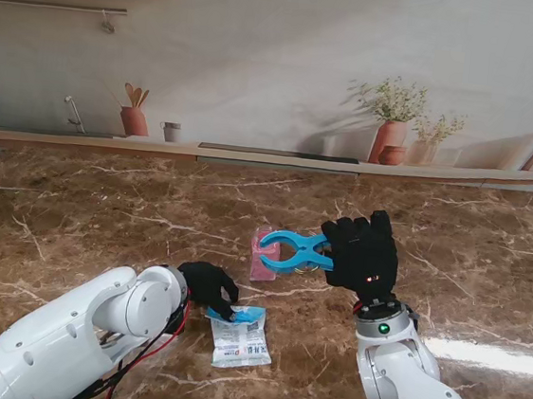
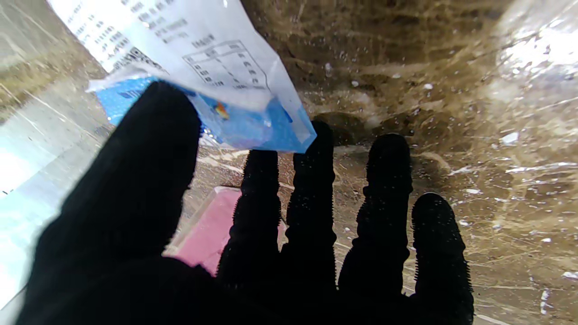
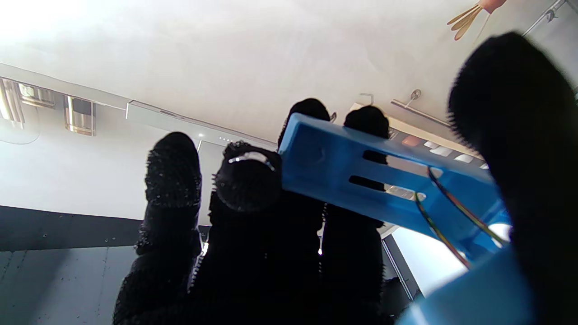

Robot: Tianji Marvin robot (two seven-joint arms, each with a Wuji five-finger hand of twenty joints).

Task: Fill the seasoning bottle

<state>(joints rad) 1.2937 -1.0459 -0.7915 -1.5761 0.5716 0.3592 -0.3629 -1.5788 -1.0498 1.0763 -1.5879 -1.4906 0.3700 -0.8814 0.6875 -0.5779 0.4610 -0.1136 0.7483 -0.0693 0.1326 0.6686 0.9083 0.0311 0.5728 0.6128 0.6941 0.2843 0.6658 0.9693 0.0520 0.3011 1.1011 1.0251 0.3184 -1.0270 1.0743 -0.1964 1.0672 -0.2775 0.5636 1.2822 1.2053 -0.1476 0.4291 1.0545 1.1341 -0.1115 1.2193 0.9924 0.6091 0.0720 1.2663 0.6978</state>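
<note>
Stand view shows you the sachet [image 1: 241, 338] lying flat at lower centre, your left hand [image 1: 210, 287] pinching its blue top edge, your right hand [image 1: 363, 251] clamped on the clip [image 1: 291, 252] at centre; it looks limp and slippery, so grip that sealed edge.

Marble table [image 1: 103, 211] — potted plants [image 1: 391, 127] behind

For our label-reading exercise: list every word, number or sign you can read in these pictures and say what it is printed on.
Packet, pinched by the left hand: printed lines, a table and a QR-like code, all too small and blurred to read.
Packet's blue edge: a small coloured logo, unreadable.
Blue clip in the right hand: no text.
Pink box: none visible.
Nothing can be quoted.
</note>
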